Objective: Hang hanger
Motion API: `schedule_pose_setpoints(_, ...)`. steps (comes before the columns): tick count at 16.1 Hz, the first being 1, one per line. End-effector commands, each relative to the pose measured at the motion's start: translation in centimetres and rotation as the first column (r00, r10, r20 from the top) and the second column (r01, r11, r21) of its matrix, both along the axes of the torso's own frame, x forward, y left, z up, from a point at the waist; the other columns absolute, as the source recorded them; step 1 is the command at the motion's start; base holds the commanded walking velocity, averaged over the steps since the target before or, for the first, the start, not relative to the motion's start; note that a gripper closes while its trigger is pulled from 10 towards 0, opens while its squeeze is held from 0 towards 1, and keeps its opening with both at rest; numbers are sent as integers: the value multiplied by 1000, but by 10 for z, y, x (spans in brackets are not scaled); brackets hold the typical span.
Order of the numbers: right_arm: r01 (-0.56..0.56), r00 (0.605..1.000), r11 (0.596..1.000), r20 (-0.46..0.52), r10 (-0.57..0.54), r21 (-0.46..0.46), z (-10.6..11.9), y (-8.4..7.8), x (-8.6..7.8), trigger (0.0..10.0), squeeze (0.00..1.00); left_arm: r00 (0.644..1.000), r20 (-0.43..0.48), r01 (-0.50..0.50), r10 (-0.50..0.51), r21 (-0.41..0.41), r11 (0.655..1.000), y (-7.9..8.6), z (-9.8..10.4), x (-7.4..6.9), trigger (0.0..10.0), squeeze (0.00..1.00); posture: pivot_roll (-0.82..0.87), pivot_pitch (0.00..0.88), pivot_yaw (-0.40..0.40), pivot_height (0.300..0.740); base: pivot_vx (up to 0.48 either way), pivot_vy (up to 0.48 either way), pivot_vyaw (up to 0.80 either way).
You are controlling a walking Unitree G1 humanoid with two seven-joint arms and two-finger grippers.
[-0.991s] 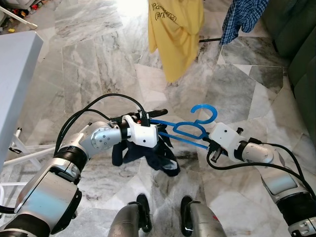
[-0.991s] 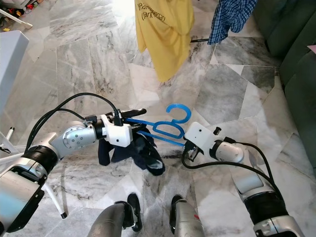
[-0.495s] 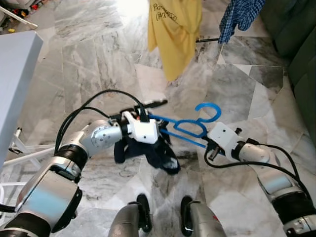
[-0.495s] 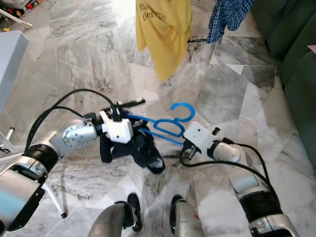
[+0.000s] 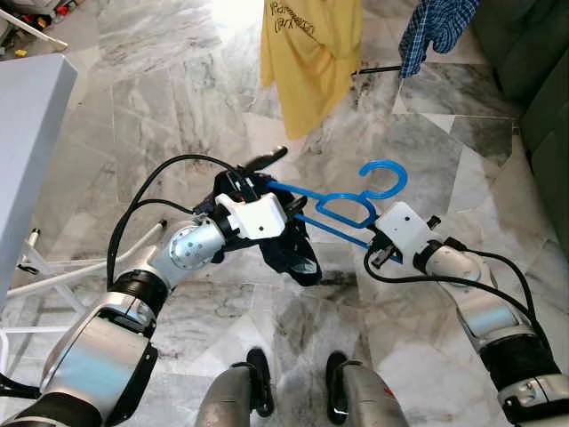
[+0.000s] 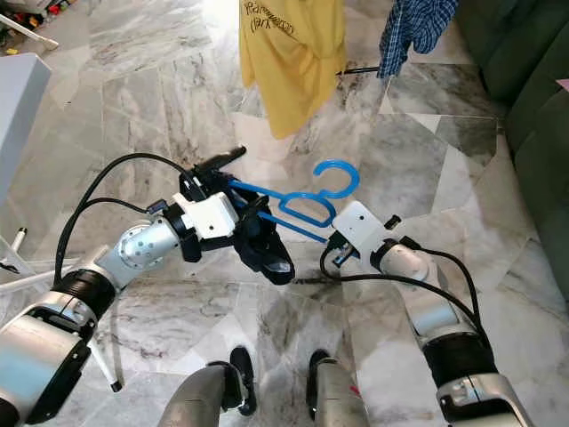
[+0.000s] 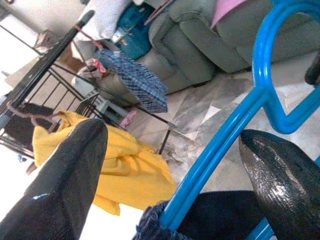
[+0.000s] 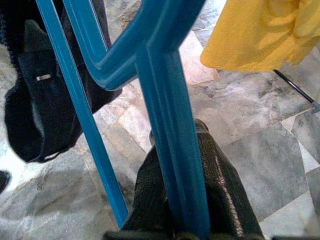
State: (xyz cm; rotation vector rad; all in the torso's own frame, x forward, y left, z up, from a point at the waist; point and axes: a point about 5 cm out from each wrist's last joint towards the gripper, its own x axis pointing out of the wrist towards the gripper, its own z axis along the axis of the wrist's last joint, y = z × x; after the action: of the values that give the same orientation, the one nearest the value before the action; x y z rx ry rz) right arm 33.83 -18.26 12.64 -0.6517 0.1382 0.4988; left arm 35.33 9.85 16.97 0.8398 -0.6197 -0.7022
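In the eye views the left arm has risen since a second ago, lifting its end of the one blue hanger (image 5: 342,206) higher over the marble floor (image 5: 160,107). One dark garment (image 5: 289,253) hangs from it. The left tool (image 5: 258,173) stands wide around the hanger's left end. Two garments hang beyond: a yellow shirt (image 5: 307,58) and a plaid shirt (image 5: 436,27).

Left wrist view: one finger (image 7: 70,180) each side, apart from the bar.

Right wrist view: right tool (image 8: 182,200) clamped on the hanger bar.
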Motion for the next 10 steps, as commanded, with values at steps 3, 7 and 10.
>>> schedule_pose_setpoints(3,66,998,997,8,-66,29,-1,-4,4,0,0,996,0,-86,88,-209,974,5,11,3,10000,1000,-122,294,123,740,0,0,0)
schedule_pose_setpoints(7,102,994,994,21,-103,37,-1,-4,8,0,0,977,-136,-203,164,-363,910,6,3,7,10000,1000,-122,293,124,740,0,0,0)
schedule_pose_setpoints(10,111,993,993,29,-112,40,0,-3,9,0,0,965,-200,-240,171,-407,881,6,-2,7,10000,1000,-123,293,121,740,0,0,0)
